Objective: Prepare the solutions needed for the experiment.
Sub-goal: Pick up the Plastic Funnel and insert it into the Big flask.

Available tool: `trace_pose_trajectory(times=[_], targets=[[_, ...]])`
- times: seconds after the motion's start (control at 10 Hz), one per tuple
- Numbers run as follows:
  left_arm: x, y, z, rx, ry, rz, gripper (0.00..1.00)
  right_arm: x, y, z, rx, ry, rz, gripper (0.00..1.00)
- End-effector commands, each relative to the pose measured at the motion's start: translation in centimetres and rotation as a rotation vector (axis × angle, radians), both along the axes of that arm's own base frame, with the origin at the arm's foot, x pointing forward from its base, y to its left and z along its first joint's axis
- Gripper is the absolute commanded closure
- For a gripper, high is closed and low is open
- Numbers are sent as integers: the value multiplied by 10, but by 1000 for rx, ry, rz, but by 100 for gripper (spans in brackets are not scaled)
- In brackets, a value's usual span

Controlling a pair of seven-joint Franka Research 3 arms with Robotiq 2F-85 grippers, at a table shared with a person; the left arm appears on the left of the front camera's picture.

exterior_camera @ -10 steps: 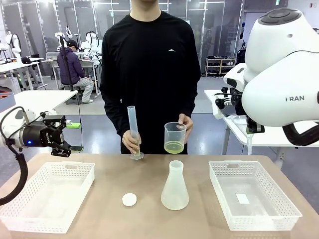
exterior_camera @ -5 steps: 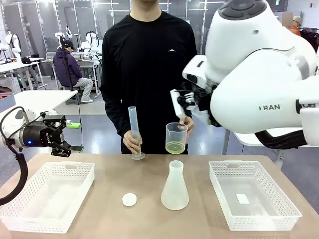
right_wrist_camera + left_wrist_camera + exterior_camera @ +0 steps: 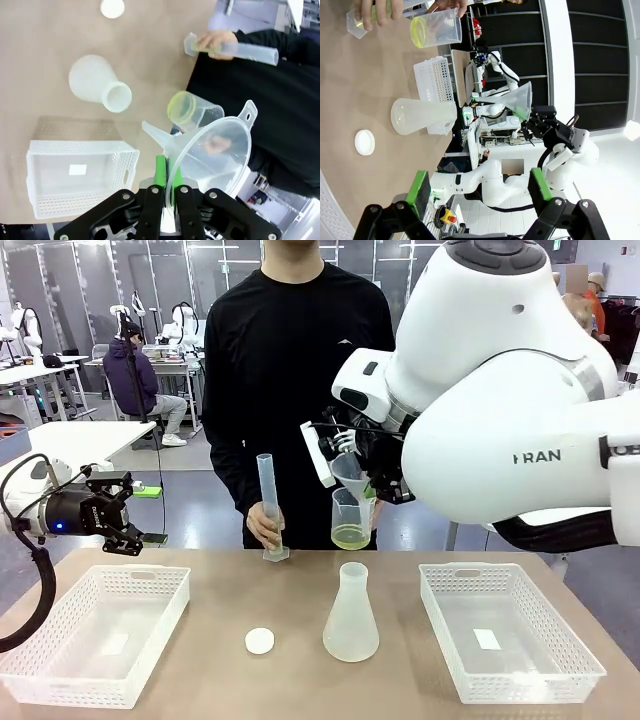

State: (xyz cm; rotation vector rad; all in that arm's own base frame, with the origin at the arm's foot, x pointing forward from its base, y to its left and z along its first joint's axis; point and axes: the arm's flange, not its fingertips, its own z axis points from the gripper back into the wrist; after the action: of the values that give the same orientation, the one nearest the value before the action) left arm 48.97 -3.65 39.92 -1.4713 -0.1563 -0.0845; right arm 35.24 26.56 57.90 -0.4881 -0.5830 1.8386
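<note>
Clear funnel is pinched in my right claw, left claw hangs open, solution sits in the person's beaker; I judge my next move is seating its spout in the flask on the table.

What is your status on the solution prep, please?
Left pincer open, empty. Right pincer shut on funnel, held high. Solution in beaker, in person's hand. Conical flask on table, mouth open.
</note>
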Motion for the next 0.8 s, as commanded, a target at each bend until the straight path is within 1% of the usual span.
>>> trace_pose_trajectory(times=[0.0,0.1,0.2,0.3,0.4,0.7], targets=[[0,-1,2,4,9,4,0,-16,-12,-1,16,9,57,96],[0,-1,2,4,9,4,0,-18,-13,-3,18,-9,58,96],[0,-1,2,4,9,4,0,-17,-13,-4,38,-17,90,96],[0,-1,2,4,9,4,0,-16,-14,-6,-3,-29,67,96],[0,-1,2,4,9,4,0,-17,-4,0,6,-7,42,96],[0,-1,2,4,9,4,0,-19,-6,-1,1,-11,49,96]])
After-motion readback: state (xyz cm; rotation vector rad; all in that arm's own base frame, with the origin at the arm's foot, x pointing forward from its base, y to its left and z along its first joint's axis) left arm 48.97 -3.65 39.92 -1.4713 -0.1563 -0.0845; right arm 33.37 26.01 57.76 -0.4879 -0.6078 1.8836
